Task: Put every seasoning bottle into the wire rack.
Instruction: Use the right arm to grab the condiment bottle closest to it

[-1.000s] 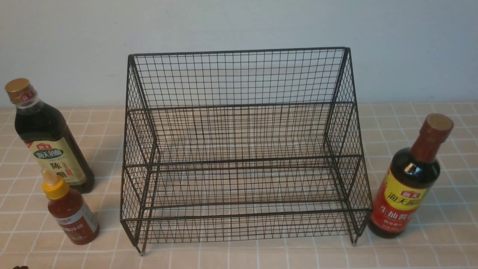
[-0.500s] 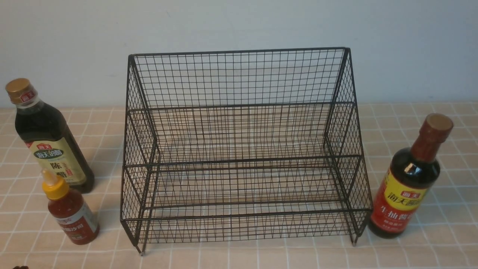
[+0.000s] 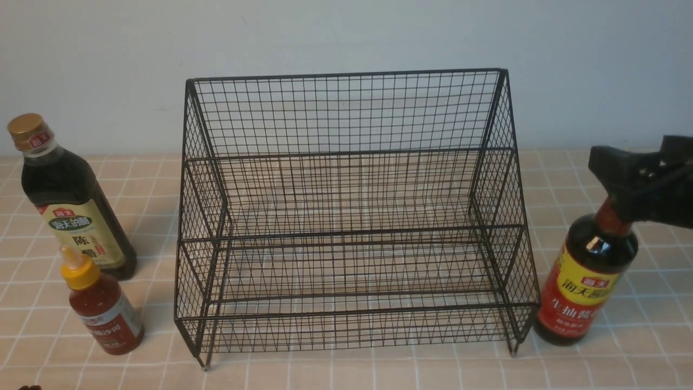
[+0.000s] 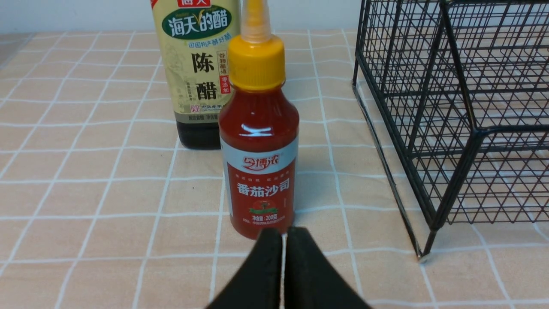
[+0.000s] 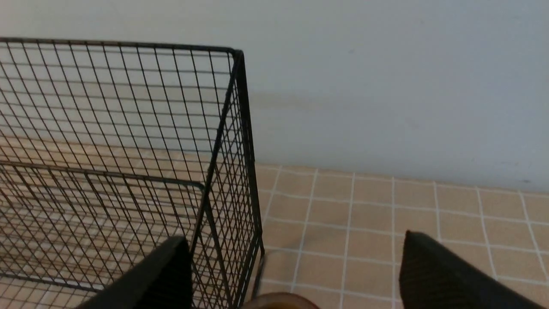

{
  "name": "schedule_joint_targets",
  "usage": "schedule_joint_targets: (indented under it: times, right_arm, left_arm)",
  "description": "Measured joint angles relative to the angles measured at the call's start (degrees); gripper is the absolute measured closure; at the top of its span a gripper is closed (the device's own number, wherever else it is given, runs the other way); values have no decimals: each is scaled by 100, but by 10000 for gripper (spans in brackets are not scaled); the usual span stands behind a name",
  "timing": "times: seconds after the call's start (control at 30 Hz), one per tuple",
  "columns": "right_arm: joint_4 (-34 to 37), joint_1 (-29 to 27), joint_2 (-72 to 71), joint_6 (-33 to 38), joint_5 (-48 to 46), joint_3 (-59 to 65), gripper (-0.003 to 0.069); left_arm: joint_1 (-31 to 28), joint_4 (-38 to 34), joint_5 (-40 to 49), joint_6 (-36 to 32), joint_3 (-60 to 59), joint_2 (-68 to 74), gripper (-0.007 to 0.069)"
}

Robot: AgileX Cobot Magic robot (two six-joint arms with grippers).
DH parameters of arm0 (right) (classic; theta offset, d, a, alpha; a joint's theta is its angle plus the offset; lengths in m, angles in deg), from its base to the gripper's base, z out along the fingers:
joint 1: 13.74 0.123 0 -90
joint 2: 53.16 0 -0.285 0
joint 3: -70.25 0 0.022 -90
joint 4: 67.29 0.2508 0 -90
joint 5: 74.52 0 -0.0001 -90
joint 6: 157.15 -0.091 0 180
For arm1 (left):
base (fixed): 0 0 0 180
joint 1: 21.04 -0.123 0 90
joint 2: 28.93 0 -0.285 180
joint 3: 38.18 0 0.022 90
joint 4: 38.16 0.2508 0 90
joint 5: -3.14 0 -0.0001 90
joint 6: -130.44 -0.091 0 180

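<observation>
The rack is standing empty. The gold-cap bottle and sauce bottle are standing by the tabletop's left edge. The red-neck bottle is standing by its right edge, under the right fingers, which are spread wide. The left fingers are pressing together, empty.

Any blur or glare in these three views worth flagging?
Front view: the right tool over the red-neck bottle is blurred, the rest crisp. Left wrist view: sharp, with a small glint on the red sauce bottle. Right wrist view: the cap at the frame's edge is out of focus.
</observation>
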Motion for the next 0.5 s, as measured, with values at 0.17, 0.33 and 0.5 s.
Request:
schedule_joint_targets:
  times: [0.17,0.33,0.5]
  right_arm:
    - [0,0,231,0,-313,42,57]
    - [0,0,356,0,-358,92,100]
    - [-105,0,426,0,-293,98,342]
  left_arm:
    - [0,0,0,0,0,0,631]
    - [0,0,0,0,0,0,631]
    - [0,0,0,0,0,0,631]
